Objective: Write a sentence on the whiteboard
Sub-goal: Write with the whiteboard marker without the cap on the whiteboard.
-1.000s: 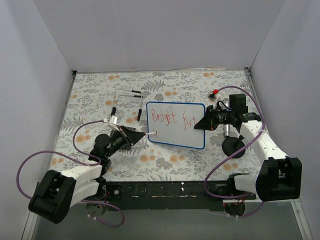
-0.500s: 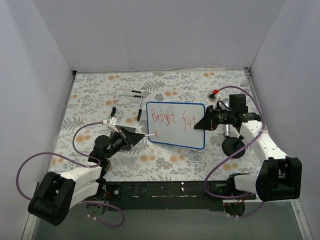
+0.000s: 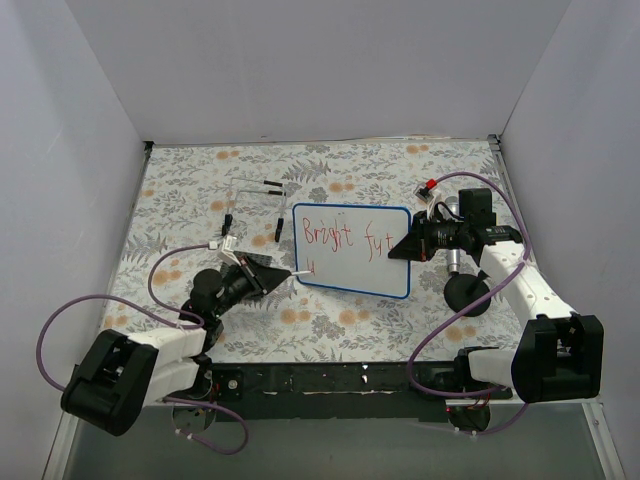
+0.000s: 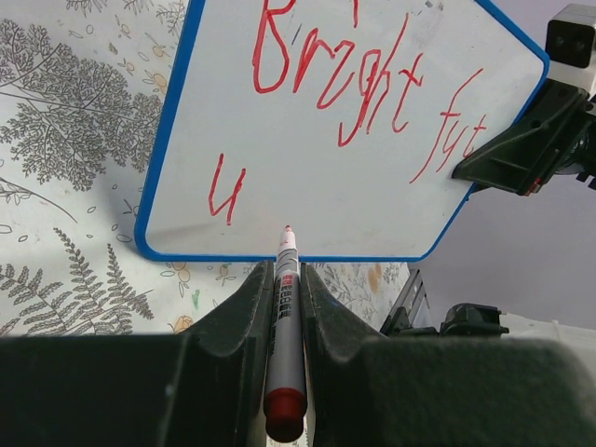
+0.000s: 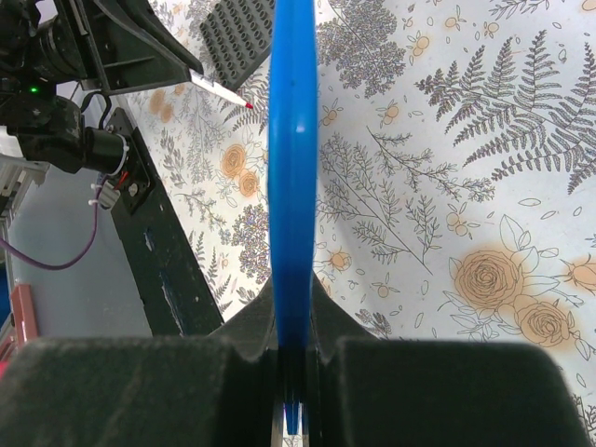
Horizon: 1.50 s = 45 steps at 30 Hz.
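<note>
My left gripper clamped shut on a red marker, tip at the whiteboard near edge, below the sentence, my right gripper pinching the board's blue rim

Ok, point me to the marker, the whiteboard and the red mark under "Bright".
marker (image 4: 285, 326): left wrist view, on its barrel.
whiteboard (image 3: 360, 278): top external view, on the bare lower area.
red mark (image 4: 227, 192): left wrist view, at its centre.
</note>
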Each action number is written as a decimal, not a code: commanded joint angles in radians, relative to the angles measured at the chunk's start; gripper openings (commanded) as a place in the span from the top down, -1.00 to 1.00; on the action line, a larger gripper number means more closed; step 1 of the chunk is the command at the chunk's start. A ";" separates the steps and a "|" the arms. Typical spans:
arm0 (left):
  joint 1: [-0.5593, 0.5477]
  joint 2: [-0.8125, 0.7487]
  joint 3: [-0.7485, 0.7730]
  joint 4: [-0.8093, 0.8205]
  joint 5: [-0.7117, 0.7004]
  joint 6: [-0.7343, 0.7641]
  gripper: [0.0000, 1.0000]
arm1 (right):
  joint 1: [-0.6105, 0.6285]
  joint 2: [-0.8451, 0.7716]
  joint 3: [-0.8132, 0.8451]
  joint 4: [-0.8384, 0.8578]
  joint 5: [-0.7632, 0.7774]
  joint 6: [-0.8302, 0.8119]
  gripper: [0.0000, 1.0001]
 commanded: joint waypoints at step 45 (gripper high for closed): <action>0.005 0.274 0.113 0.033 0.017 0.090 1.00 | -0.007 -0.023 -0.003 0.038 -0.048 -0.016 0.97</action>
